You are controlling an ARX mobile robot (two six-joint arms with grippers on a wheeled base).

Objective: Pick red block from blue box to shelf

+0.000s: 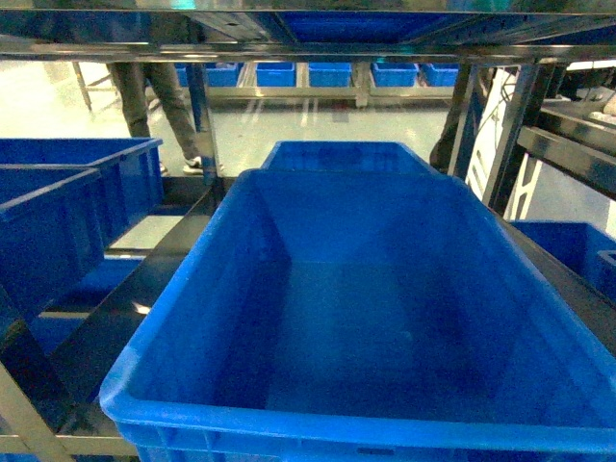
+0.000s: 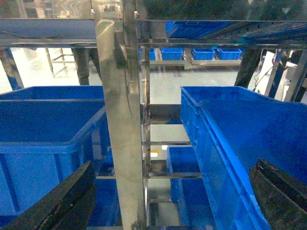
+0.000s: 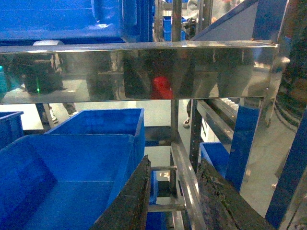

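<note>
Both grippers show only in their own wrist views: the left gripper [image 2: 168,201] has its dark fingers [image 2: 67,201] spread wide apart with nothing between them, and the right gripper [image 3: 175,201] has its fingers [image 3: 129,201] set closer, with a narrow gap and no block visible between them, so whether it grips anything I cannot tell. A red patch [image 3: 162,87] glows on the shiny front rail [image 3: 139,72] of the shelf [image 1: 289,46], looking like a reflection; the red block itself I cannot find in any view, nor the turquoise box. A large blue crate [image 1: 366,308] fills the tier straight ahead, its near rim along the front edge and its inside bare. A second crate [image 1: 346,156] sits just behind it, touching or nearly so. Two more crates [image 1: 67,202] stand on the left side of the same rack. A steel post [image 2: 117,129] rises directly between the left fingers, with crates on either side of it. The upper tier runs low over the crate rims, leaving a shallow slot of free height. Beyond the shelf, a person's legs [image 1: 154,96] stand on the pale floor [image 1: 327,125], and a row of small blue bins [image 1: 318,74] lines the far rack.
</note>
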